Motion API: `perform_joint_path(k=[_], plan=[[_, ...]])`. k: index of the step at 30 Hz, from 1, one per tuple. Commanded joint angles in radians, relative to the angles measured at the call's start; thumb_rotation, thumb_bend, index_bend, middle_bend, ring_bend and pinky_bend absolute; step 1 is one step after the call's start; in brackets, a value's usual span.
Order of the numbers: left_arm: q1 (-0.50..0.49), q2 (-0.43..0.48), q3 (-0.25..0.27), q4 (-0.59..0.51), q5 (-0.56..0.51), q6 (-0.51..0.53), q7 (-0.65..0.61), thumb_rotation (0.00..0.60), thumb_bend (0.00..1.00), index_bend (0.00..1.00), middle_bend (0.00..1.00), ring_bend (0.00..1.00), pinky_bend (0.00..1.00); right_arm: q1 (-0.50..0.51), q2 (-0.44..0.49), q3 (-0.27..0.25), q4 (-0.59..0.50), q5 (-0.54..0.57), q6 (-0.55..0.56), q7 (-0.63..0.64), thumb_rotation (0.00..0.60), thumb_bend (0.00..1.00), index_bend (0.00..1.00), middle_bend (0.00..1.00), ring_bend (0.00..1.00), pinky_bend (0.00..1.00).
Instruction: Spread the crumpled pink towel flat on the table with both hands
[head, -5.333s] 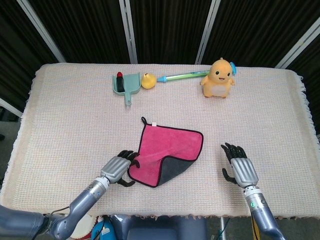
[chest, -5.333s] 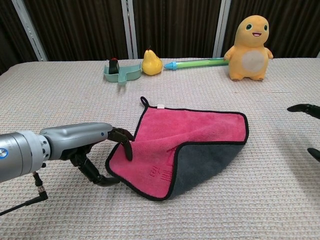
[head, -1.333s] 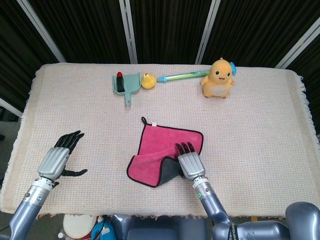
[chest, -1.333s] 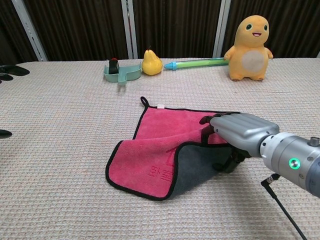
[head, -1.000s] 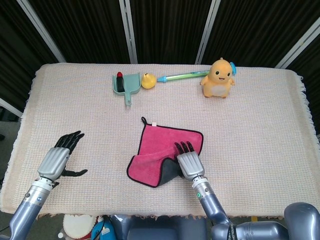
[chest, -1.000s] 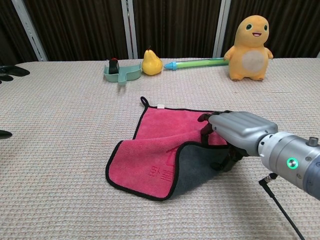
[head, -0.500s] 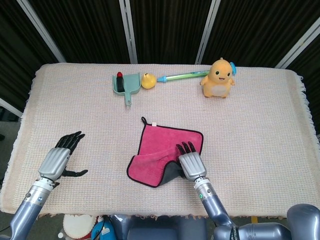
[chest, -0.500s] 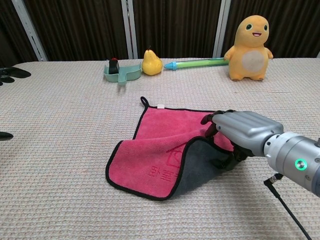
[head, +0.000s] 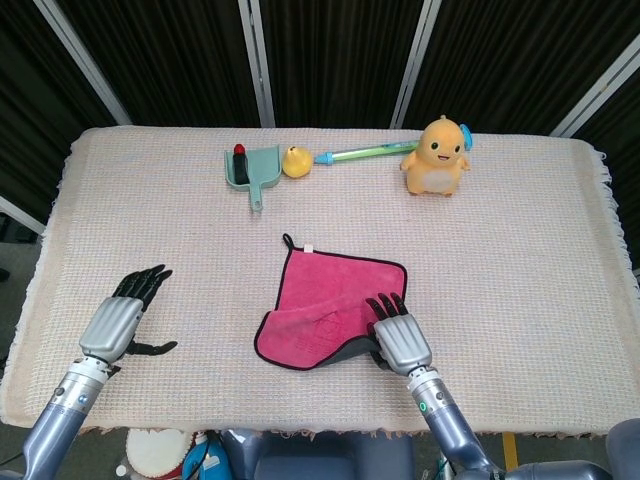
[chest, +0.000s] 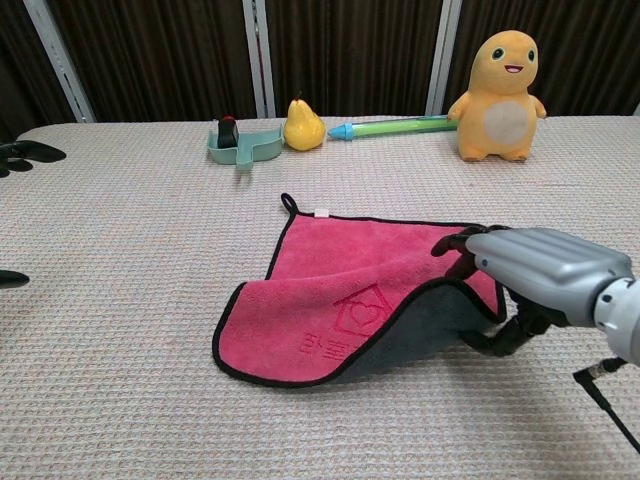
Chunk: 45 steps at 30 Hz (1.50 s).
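Note:
The pink towel, black-edged with a grey underside, lies mid-table with its near right part still folded over; a narrow grey strip shows along the fold. My right hand grips that folded corner, fingers on the pink face and thumb under the grey side. My left hand hovers far to the left of the towel with fingers spread and nothing in it. In the chest view only the left hand's fingertips show at the left border.
Along the back stand a teal dustpan, a yellow pear, a green tube and an orange plush toy. The table's front edge runs just behind both hands.
My right hand has moved right and toward the front edge, dragging the folded flap along; more pink face shows and the grey strip is narrower. The left hand, earlier at the towel, has moved away to the left.

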Motion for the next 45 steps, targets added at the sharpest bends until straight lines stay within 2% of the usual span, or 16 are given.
perform_joint_path(k=[1,8,11,14,17,20,22,37,45], plan=[[0.002,-0.001,0.002,-0.004,0.004,0.002,0.007,0.6,0.06,0.0,0.0,0.0,0.0,-0.015,0.013,-0.018,-0.004,-0.011,-0.008,0.02,0.6,0.47,0.62,0.14,0.0,0.0],[0.005,-0.006,0.003,-0.008,0.006,0.004,0.021,0.6,0.06,0.0,0.0,0.0,0.0,-0.04,0.024,-0.055,0.005,-0.028,-0.034,0.057,0.6,0.47,0.61,0.14,0.0,0.0],[0.005,-0.008,0.004,-0.007,0.004,0.001,0.026,0.6,0.06,0.0,0.0,0.0,0.0,-0.047,0.025,-0.069,0.01,-0.038,-0.046,0.065,0.6,0.47,0.55,0.14,0.0,0.0],[0.004,-0.009,0.004,-0.007,0.003,-0.002,0.029,0.6,0.06,0.0,0.0,0.0,0.0,-0.052,0.025,-0.081,0.013,-0.041,-0.063,0.068,0.6,0.47,0.39,0.1,0.0,0.0],[0.004,-0.01,0.003,-0.005,0.001,-0.005,0.03,0.6,0.06,0.0,0.0,0.0,0.0,-0.05,0.032,-0.092,0.01,-0.028,-0.08,0.049,0.6,0.47,0.18,0.03,0.0,0.0],[0.004,-0.011,0.002,-0.003,-0.002,-0.008,0.03,0.6,0.06,0.0,0.0,0.0,0.0,-0.047,0.036,-0.094,0.009,-0.007,-0.088,0.02,0.6,0.47,0.04,0.0,0.0,0.0],[0.005,-0.011,0.002,-0.002,-0.001,-0.008,0.03,0.6,0.06,0.0,0.0,0.0,0.0,-0.046,0.037,-0.093,0.008,0.007,-0.092,0.009,0.6,0.46,0.0,0.0,0.0,0.0],[0.006,-0.013,0.001,-0.001,0.0,-0.01,0.034,0.6,0.06,0.0,0.0,0.0,0.0,-0.054,0.051,-0.087,-0.001,0.008,-0.073,-0.025,0.6,0.16,0.0,0.0,0.0,0.0],[0.007,-0.014,-0.001,0.0,0.0,-0.011,0.031,0.6,0.06,0.0,0.0,0.0,0.0,-0.063,0.058,-0.074,-0.003,-0.013,-0.064,-0.003,0.6,0.13,0.0,0.0,0.0,0.0]])
